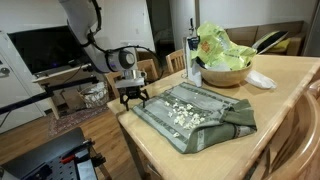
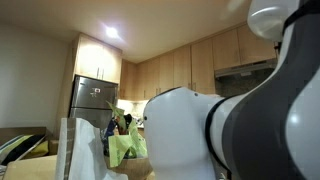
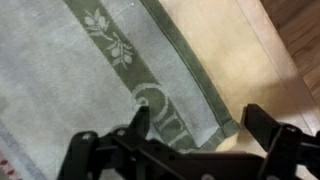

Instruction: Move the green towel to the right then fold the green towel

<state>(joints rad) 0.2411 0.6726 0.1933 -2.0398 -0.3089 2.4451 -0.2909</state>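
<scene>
The green towel (image 1: 196, 113), grey-green with a pale floral middle, lies spread on the wooden table (image 1: 270, 120), its near end partly folded over. My gripper (image 1: 133, 97) hovers at the towel's far-left corner by the table edge. In the wrist view the towel (image 3: 90, 70) fills the left side and its corner (image 3: 222, 124) lies between my open fingers (image 3: 200, 125). The fingers hold nothing.
A wooden bowl (image 1: 222, 73) with a crumpled green plastic bag stands behind the towel, with a roll of paper towels and a white object (image 1: 260, 79) beside it. Chairs stand around the table. The robot body (image 2: 230, 120) blocks most of an exterior view.
</scene>
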